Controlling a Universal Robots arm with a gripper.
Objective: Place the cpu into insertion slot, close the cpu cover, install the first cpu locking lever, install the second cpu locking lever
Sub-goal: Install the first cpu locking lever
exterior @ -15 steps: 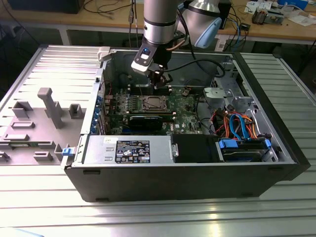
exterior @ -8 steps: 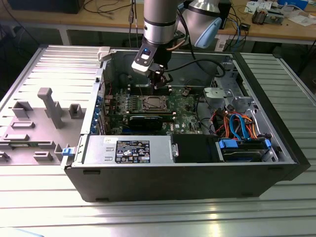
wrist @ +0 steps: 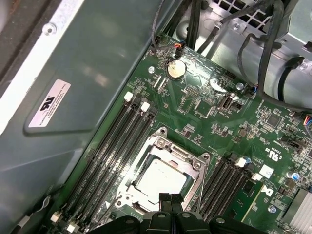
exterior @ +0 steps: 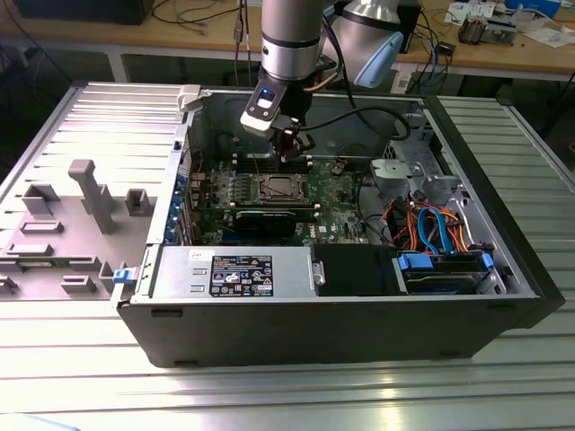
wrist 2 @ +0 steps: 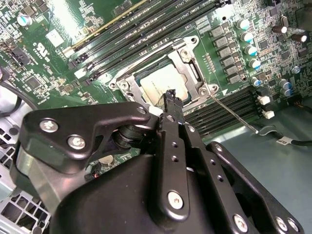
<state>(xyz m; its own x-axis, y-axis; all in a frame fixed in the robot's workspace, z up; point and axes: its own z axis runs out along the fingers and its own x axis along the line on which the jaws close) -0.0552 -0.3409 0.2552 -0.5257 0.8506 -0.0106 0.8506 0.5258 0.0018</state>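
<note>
- Over the motherboard (wrist: 209, 127), my tool (wrist: 169, 198) hangs, fingertips pressed together and empty, likely for pushing.
- cpu (wrist: 161, 180) lies seated under the lowered cpu cover (wrist: 181, 152); one locking lever (wrist 2: 233, 113) juts free.

Light comes from above. In the exterior view the ribbed metal bench (exterior: 296, 400) gives white glare in front, while the inside of the computer case (exterior: 314, 332) lies in shadow. In the second wrist view, one bright patch washes out the motherboard (wrist 2: 73, 19).
</note>
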